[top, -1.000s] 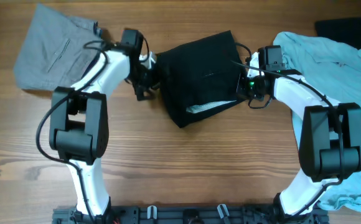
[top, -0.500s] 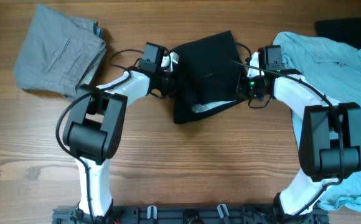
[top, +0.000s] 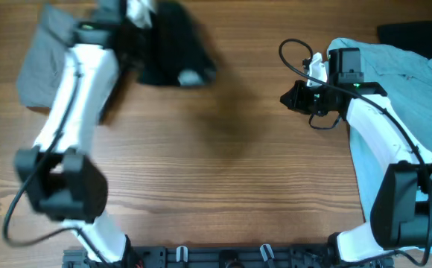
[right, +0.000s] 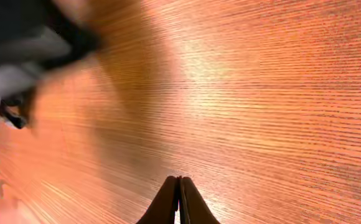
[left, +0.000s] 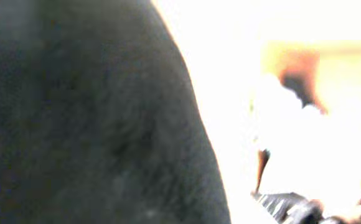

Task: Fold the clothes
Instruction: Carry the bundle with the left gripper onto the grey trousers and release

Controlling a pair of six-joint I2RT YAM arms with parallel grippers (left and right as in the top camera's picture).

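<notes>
The black shorts (top: 173, 43) are bunched and blurred at the far left of the table, next to the grey shorts (top: 43, 63). My left gripper (top: 140, 26) is shut on the black shorts at their left edge; the left wrist view is mostly dark fabric (left: 87, 124) and its fingers are hidden. My right gripper (top: 287, 97) hangs over bare wood right of centre, shut on nothing, its fingertips (right: 179, 182) pressed together. The light blue T-shirt (top: 413, 71) lies spread out under the right arm.
A dark folded item (top: 415, 33) lies at the far right corner. The left arm (top: 74, 97) stretches diagonally over the left side of the wooden table (top: 223, 164). The arm bases stand along the near edge.
My left gripper closed on the black shorts and swept them from the table's centre up and to the left, beside the grey shorts. The right gripper stayed shut and rose a little.
</notes>
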